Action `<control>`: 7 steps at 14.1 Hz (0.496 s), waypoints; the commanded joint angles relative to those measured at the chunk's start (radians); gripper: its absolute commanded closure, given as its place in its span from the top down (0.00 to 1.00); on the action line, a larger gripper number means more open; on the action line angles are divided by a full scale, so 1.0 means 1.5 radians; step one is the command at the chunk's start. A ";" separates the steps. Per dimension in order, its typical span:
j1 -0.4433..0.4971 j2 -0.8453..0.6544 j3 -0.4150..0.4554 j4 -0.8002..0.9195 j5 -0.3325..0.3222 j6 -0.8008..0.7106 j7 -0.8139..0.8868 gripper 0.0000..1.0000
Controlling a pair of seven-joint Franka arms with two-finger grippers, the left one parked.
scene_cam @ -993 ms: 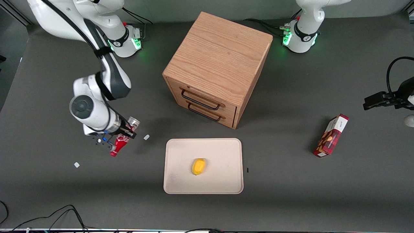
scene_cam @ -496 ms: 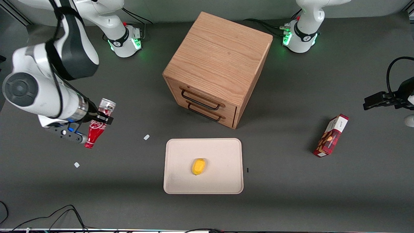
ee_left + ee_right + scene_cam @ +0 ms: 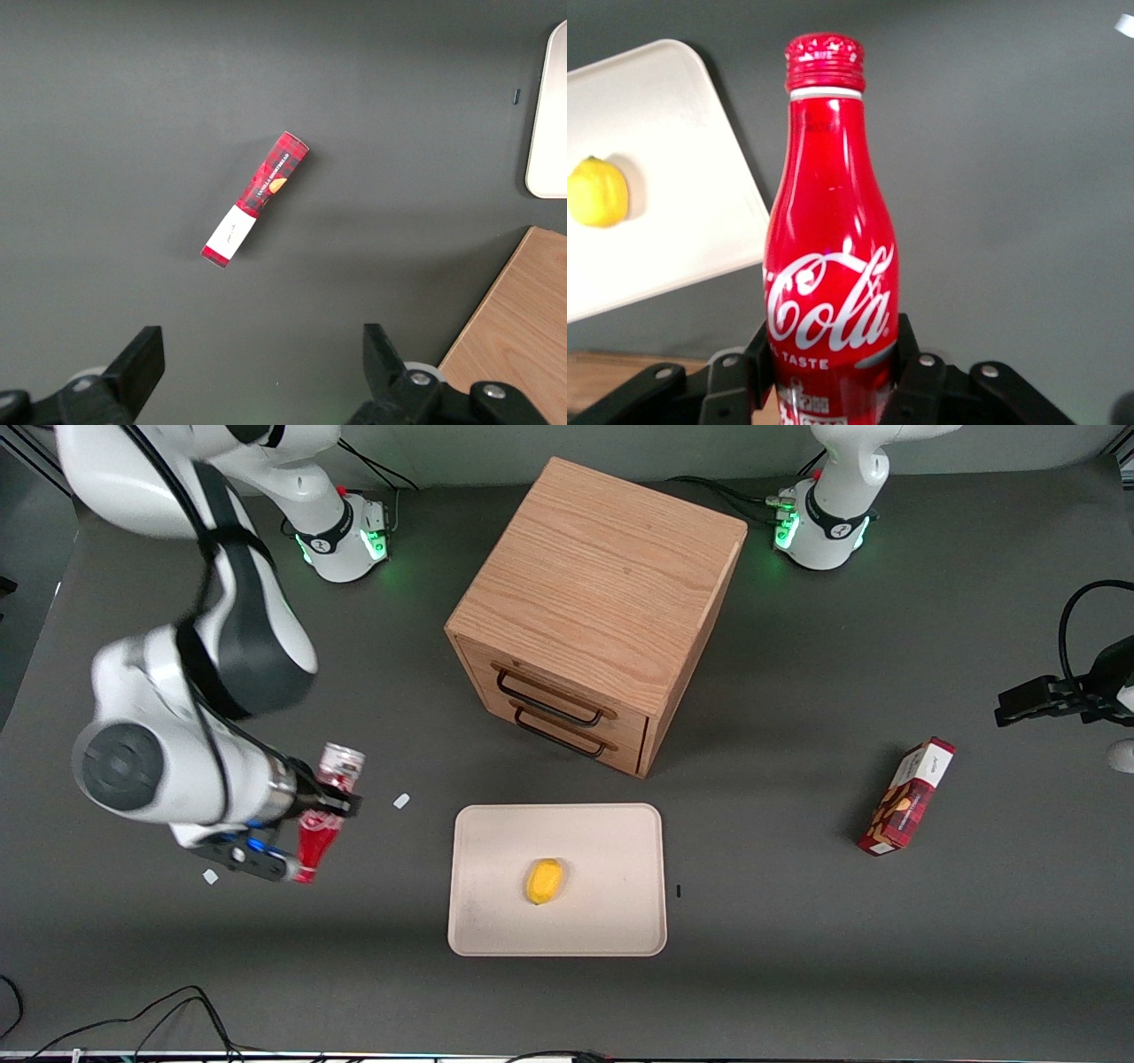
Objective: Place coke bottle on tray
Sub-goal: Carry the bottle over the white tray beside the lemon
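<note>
Gripper (image 3: 321,808) is clamped on the lower body of the bottle (image 3: 324,824), carried clear of the table toward the working arm's end, cap pointing toward the front camera. Bottle is judged rigid, smooth and slippery; hold at the wide body, not the neck. Tray (image 3: 611,841) lies beside it; a lemon (image 3: 544,880) occupies its centre. Cabinet (image 3: 595,607) and box (image 3: 905,795) stand clear
</note>
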 commanded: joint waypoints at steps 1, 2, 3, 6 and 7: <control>0.029 0.102 -0.002 0.095 0.010 0.050 -0.020 0.00; 0.045 0.132 -0.003 0.096 0.010 0.098 -0.043 0.00; 0.053 0.160 -0.003 0.097 0.010 0.158 -0.067 0.00; 0.078 0.231 -0.003 0.104 0.010 0.265 -0.151 0.00; 0.081 0.246 -0.003 0.104 0.010 0.283 -0.166 0.00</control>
